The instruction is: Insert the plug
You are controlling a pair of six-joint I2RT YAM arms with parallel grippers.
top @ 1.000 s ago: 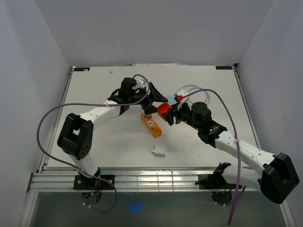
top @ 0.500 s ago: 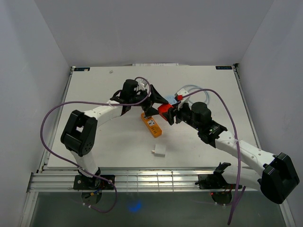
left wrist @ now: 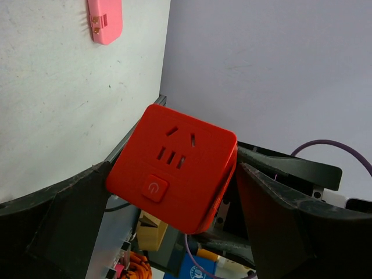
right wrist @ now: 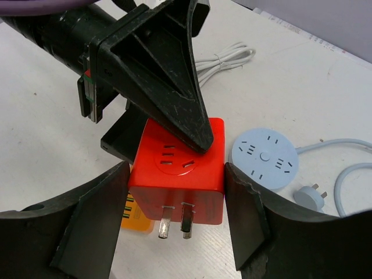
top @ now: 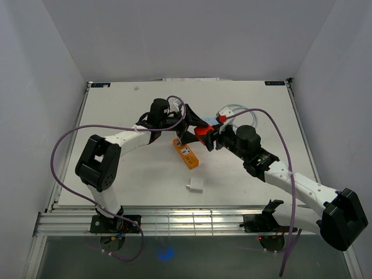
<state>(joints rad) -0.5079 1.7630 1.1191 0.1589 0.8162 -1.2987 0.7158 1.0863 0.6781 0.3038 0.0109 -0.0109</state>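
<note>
A red cube plug (top: 199,133) with two metal prongs hangs above the table. My right gripper (top: 207,138) is shut on its two sides, as the right wrist view shows (right wrist: 176,168), prongs toward the camera. My left gripper (top: 193,132) is open and straddles the same cube (left wrist: 174,168). One left finger (right wrist: 174,87) lies over its socket face; the other shows behind it. I cannot tell if they touch. An orange power strip (top: 186,153) lies on the table just below, also in the right wrist view (right wrist: 131,218).
A light blue round socket (right wrist: 264,157) with its cable and plug (right wrist: 308,192) lies right of the cube. A coiled white cable (right wrist: 224,58) lies behind. A small white adapter (top: 195,186) sits nearer the front. A pink plug (left wrist: 104,20) lies on the table.
My left gripper has barely moved and is still around the red cube. My right gripper has kept hold of the cube and shifted slightly toward the back.
</note>
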